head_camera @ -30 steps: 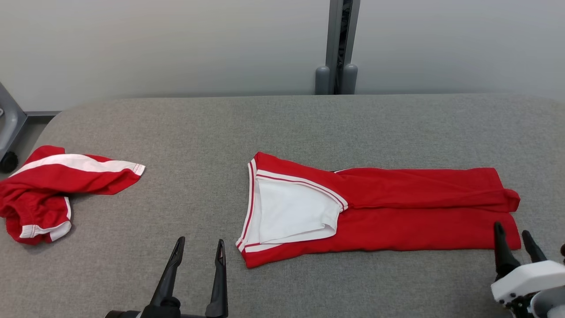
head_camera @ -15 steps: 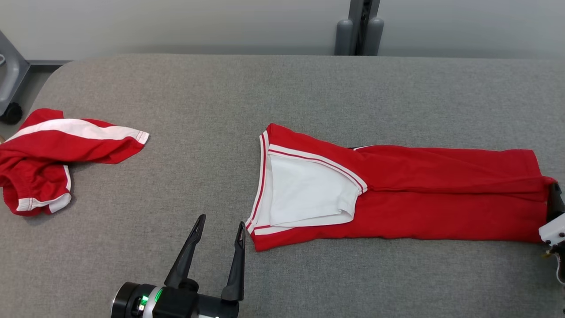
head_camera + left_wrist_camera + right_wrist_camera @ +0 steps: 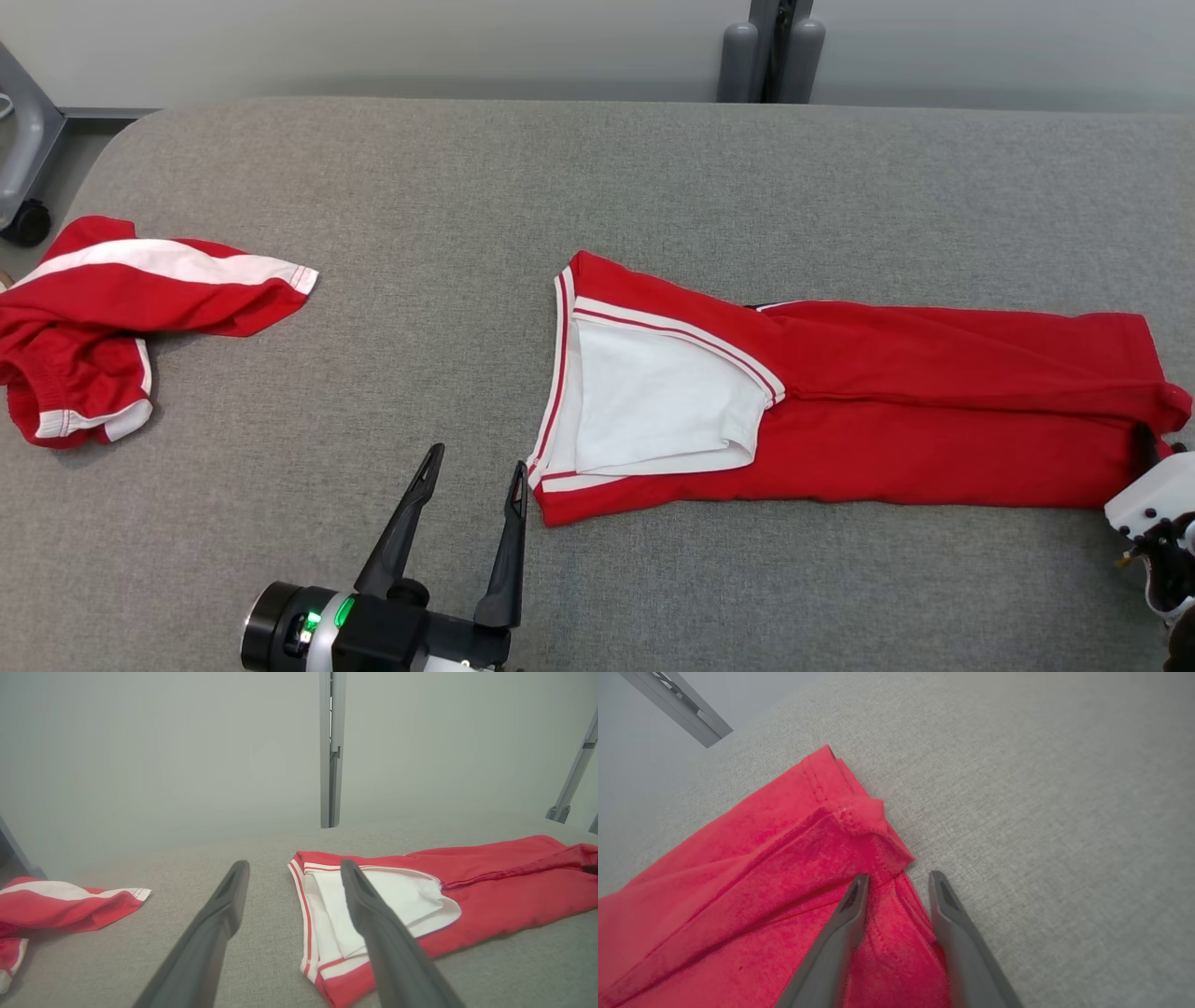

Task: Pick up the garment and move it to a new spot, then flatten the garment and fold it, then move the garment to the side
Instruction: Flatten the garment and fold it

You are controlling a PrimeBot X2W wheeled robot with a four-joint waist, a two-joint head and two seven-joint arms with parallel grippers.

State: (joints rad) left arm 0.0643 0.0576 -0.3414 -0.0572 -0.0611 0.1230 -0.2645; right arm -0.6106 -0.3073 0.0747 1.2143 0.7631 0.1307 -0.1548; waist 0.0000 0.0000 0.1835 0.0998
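Right tool [image 3: 896, 877], jaws narrowly apart, straddles the hem [image 3: 882, 856] of the long red-and-white cloth garment [image 3: 934, 420], lying centre to 3 o'clock on the grey fabric surface [image 3: 597, 187]. Left tool [image 3: 476, 457] gapes at 7 o'clock. Risk: a one-layer pinch would likely undo the folds.

On the table [image 3: 448, 187] the long garment [image 3: 934, 420] stretches from the centre toward 3 o'clock, with its neck end toward 9 o'clock and its hem end near the table's 3 o'clock edge. The bunched garment [image 3: 121, 308] lies well apart from it at 9 o'clock, by that rim. The left gripper [image 3: 476, 459] sits at 6 o'clock, just beside the long garment's near neck corner. The right gripper [image 3: 897, 879] is at the hem end, one finger over the cloth, the other over bare table beside the hem. A post [image 3: 766, 47] stands behind the table at 12 o'clock, and a wheeled stand [image 3: 23, 159] stands off its 10 o'clock corner
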